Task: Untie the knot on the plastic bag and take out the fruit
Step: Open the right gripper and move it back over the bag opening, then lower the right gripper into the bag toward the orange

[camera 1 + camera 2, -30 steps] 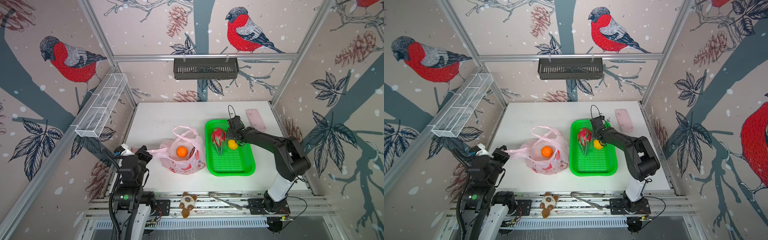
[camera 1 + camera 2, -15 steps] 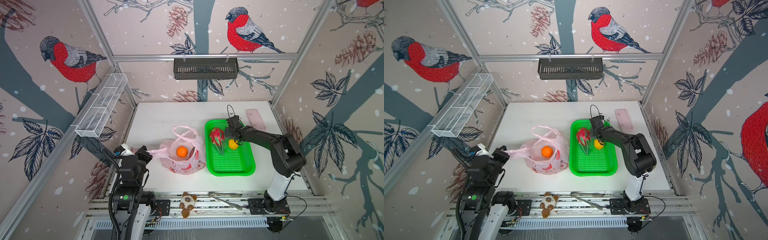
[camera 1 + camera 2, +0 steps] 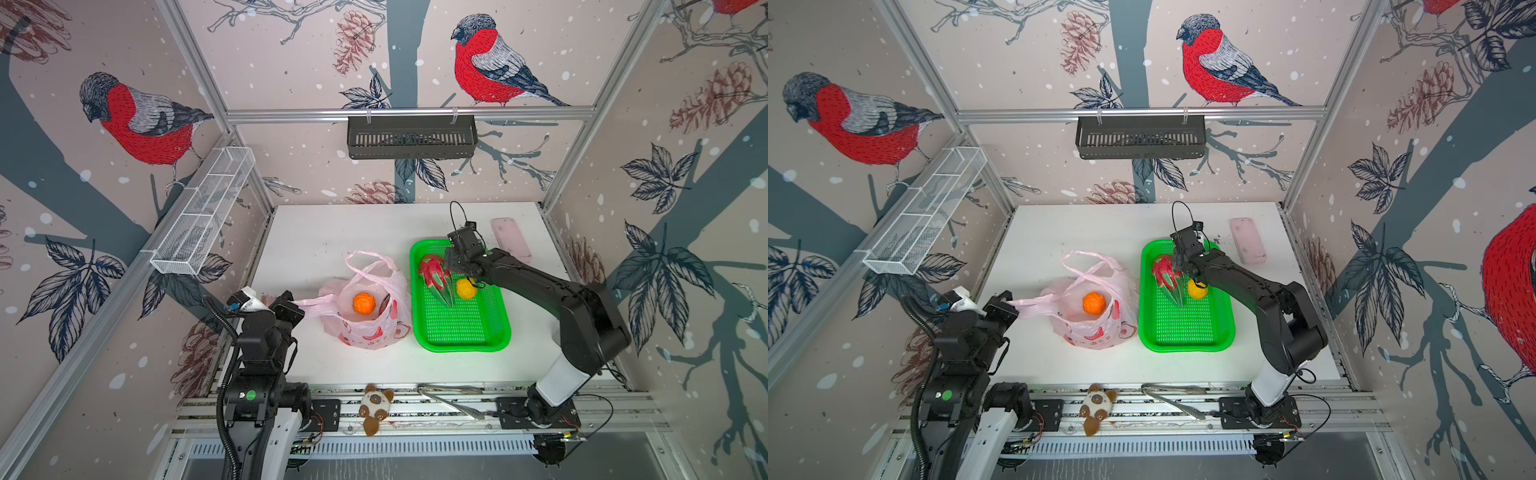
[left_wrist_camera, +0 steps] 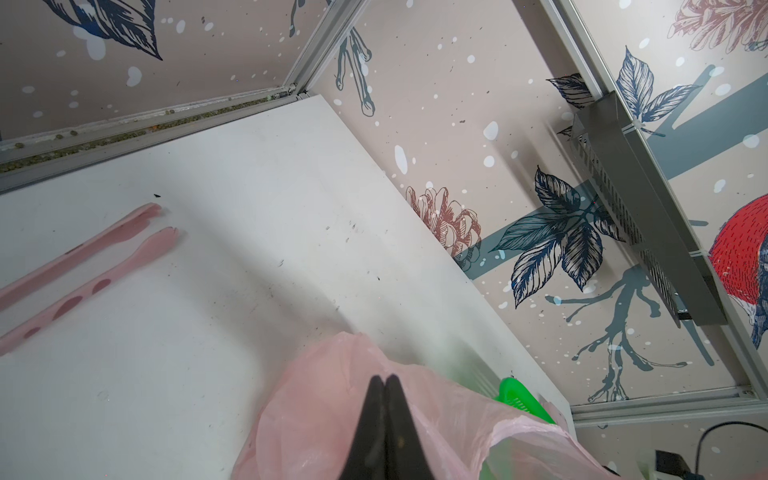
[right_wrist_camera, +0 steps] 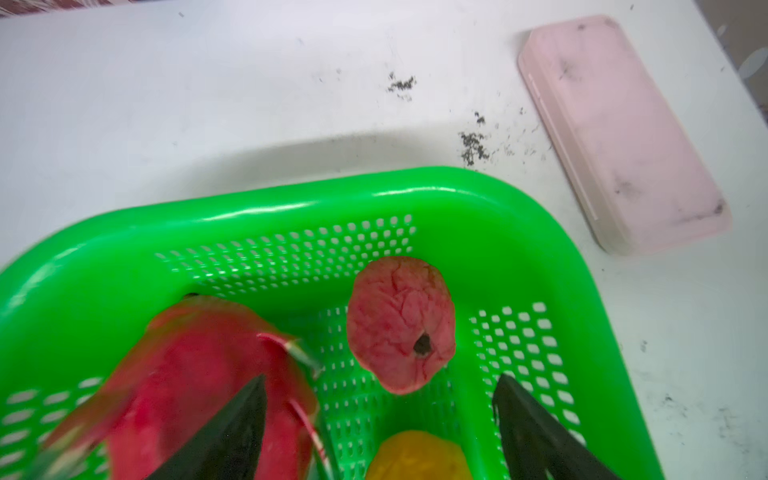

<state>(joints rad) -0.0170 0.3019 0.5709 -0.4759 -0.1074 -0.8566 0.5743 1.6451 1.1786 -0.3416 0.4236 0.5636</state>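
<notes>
Jaws of our left gripper (image 3: pixel 300 306) pinch shut on a handle (image 3: pixel 319 302) of the thin, slippy plastic bag (image 3: pixel 368 330), our right gripper (image 3: pixel 450 265) gapes open over the green basket (image 3: pixel 457 347), and we would hold the firm-looking orange fruit (image 3: pixel 364 302), just past the left jaws, round its middle.

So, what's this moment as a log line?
left gripper: shut on plastic bag | right gripper: open over basket | orange fruit: in bag

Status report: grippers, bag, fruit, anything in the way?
Left gripper shut on plastic bag handle. Right gripper open over green basket. Orange fruit in bag; dragon fruit, yellow fruit, red fruit in basket. Nothing in the way.
</notes>
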